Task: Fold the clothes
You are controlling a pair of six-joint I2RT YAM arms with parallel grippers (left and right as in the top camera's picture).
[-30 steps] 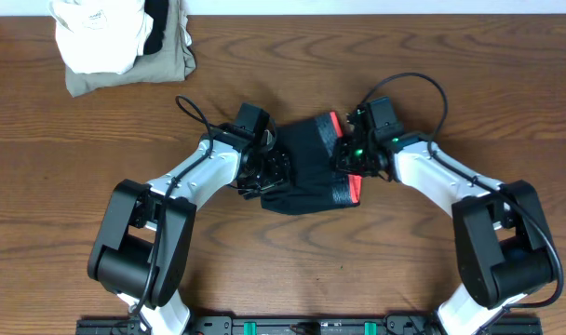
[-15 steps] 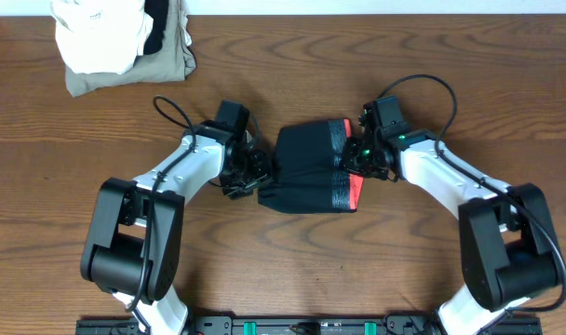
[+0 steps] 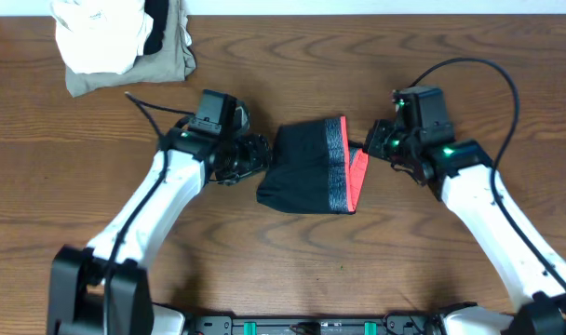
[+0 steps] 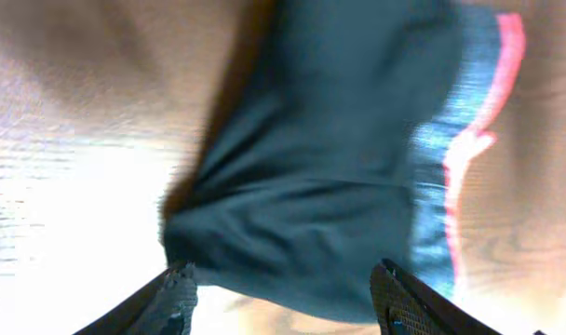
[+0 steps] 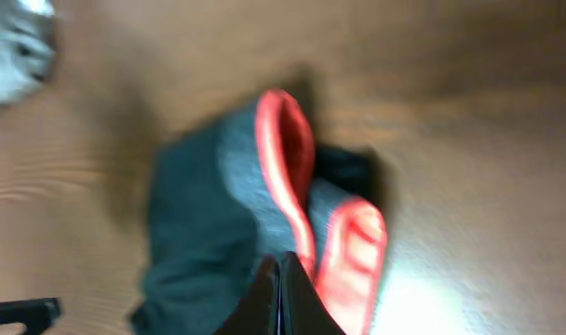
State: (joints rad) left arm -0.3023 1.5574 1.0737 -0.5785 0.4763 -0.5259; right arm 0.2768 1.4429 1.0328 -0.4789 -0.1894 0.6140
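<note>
Black clothes [image 3: 302, 167] folded small on table [image 3: 283, 270], between both pincers.
Left pincer [image 3: 255, 158] spread, empty, just beside their black end; right pincer [image 3: 371, 149] pressed together beside red edge [image 3: 359, 172]. Edges should be squared, pincers lifted clear so nothing gets snagged.

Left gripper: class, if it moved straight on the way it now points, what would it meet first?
The black garment. The left gripper, jaws open, points at the folded garment's dark end, which fills the wrist view just ahead of the fingers. How near it is cannot be told exactly.
</note>
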